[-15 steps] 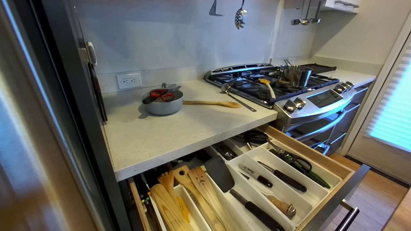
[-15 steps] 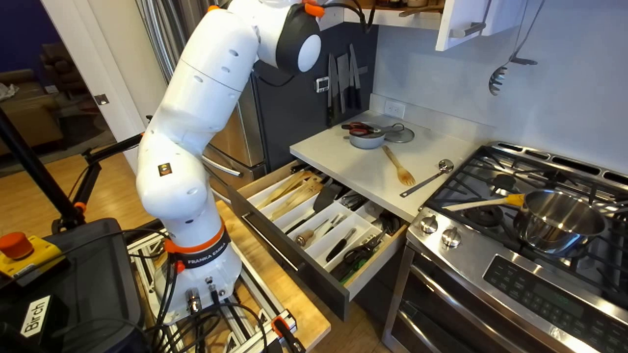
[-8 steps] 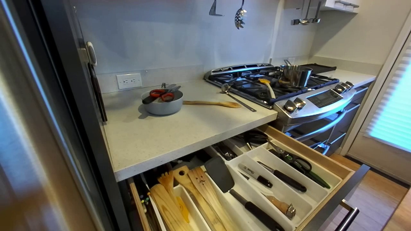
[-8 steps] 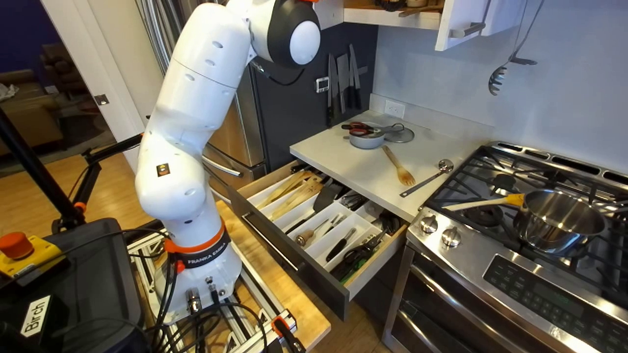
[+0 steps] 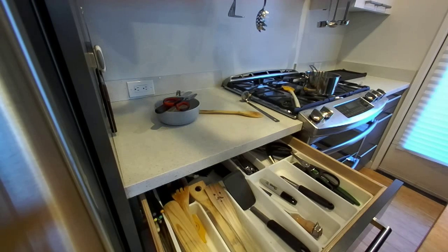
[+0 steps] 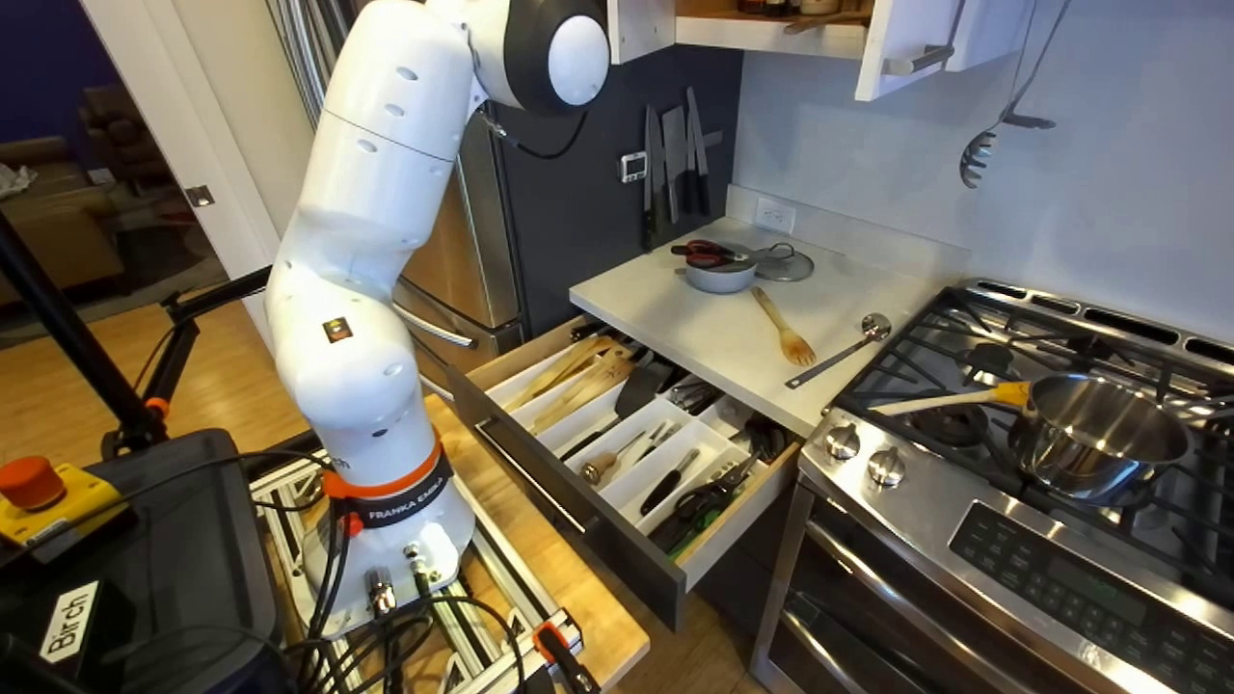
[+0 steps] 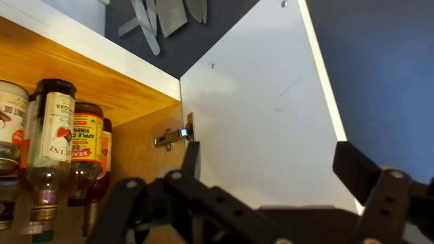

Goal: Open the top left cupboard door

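The top left cupboard door [image 7: 264,101] stands open in the wrist view, its white inner face toward the camera. A metal hinge [image 7: 174,135] joins it to the cupboard's wooden side wall. In an exterior view, part of a white door panel [image 6: 641,29] shows beside the open cupboard shelf [image 6: 771,34]. My gripper [image 7: 267,149] is open, with nothing between its fingers. Its fingers are spread in front of the door's inner face, one near the hinge side and one near the free edge. I cannot tell whether either touches. The gripper is out of view in both exterior views.
Several bottles [image 7: 56,135] stand inside the cupboard. Another cupboard door with a handle [image 6: 916,60] hangs open at the right. Knives [image 6: 675,159] hang on the dark side panel. Below are a pulled-out utensil drawer [image 6: 636,569], a counter [image 5: 210,140] with a grey pot [image 5: 178,113], and a stove [image 6: 964,617].
The arm's upper part has moved left and upward in the exterior view. More of the left white door panel now shows beside it. The drawer, counter things and right-hand door have not moved.
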Tool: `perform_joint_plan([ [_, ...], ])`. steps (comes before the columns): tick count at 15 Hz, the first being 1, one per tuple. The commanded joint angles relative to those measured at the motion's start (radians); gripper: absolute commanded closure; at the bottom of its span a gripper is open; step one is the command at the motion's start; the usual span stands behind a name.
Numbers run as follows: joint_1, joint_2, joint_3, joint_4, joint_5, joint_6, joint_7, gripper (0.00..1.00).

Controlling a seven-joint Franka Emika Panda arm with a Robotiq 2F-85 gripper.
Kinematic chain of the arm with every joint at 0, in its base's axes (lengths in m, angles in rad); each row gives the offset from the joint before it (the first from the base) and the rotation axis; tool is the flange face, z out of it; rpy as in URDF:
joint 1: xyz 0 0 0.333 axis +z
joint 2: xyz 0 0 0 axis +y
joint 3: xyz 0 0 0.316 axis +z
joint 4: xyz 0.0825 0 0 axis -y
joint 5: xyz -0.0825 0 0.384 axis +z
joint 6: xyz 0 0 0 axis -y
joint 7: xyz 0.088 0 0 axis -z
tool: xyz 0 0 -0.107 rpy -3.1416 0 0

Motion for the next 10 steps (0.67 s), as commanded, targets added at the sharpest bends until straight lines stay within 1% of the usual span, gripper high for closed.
perform_joint_plan([
  [1,0.106,-0.031,-0.04,0.0,-0.215,0.024,0.076,0.0],
  [3,0.154,-0.045,-0.05,0.002,-0.332,-0.001,0.125,0.0],
  [6,0.197,-0.077,-0.078,-0.001,-0.472,-0.033,0.194,0.0],
  [7,0.171,-0.048,-0.03,0.004,-0.413,0.006,0.152,0.0],
  [8,0.181,-0.056,-0.04,0.004,-0.442,0.0,0.167,0.0],
  [10,0.185,-0.066,-0.047,0.005,-0.458,-0.005,0.178,0.0],
])
